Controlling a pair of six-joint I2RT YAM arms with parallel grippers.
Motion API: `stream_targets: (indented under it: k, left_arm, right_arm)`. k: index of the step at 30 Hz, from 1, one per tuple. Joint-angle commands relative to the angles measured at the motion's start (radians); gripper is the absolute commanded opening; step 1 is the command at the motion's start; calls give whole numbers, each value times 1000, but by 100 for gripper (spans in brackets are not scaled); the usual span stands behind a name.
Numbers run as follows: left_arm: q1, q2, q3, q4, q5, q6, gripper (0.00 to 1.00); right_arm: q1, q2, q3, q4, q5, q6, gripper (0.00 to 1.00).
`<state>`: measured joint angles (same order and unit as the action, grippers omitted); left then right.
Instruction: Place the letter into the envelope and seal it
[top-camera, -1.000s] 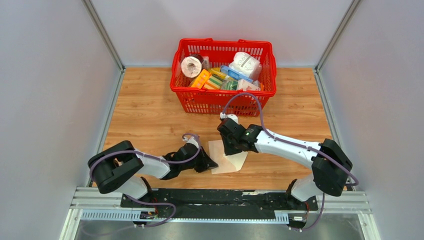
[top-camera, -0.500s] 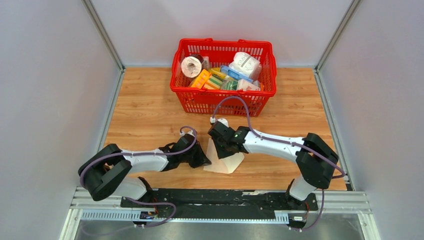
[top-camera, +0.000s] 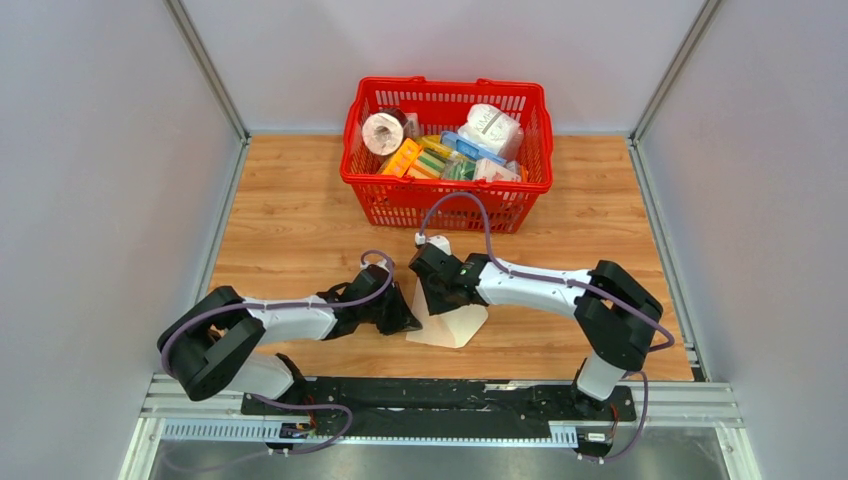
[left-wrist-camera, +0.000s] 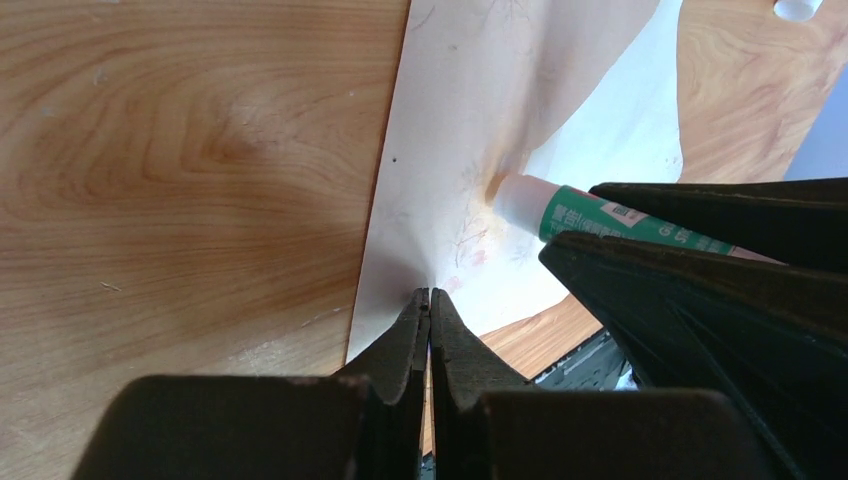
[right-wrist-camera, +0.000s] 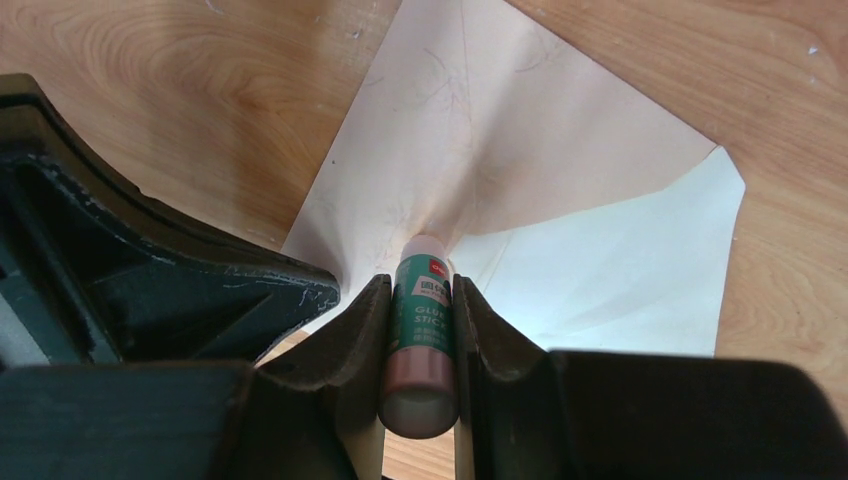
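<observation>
Sealing stage. Left gripper (left-wrist-camera: 429, 302) jaws press on the envelope (top-camera: 462, 325) near its edge, mid-table near the arms. Right gripper (right-wrist-camera: 418, 290) is clamped on the glue stick (right-wrist-camera: 422, 330), tip on the open flap (right-wrist-camera: 480, 100). The pale sheet (right-wrist-camera: 620, 270) is probably the letter, tucked inside. Left to do: close the flap.

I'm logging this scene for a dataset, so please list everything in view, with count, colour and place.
table: 1, light wood, under everything
basket: 1, red, far middle of table
groceries: several, mixed colours, inside basket
envelope: 1, tan to pale, flap open, near middle of table
glue stick: 1, green label, tip pressed on the envelope
left tool: 1, black, shut, pressing on the envelope near its edge
right tool: 1, black, shut on the glue stick
</observation>
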<state>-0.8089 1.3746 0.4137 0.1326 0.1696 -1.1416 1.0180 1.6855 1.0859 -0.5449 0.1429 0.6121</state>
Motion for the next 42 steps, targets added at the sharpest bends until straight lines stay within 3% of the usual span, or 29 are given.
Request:
stream_targets:
  k: [1, 20, 42]
  left_arm:
    - [5, 24, -13, -47, 2, 25, 6]
    - [10, 29, -1, -47, 1, 28, 6]
    - [30, 15, -3, -71, 16, 51, 6]
  right_arm:
    - [5, 16, 26, 45, 76, 20, 0]
    - [102, 22, 45, -30, 70, 15, 0]
    - [27, 174, 163, -52, 227, -14, 0]
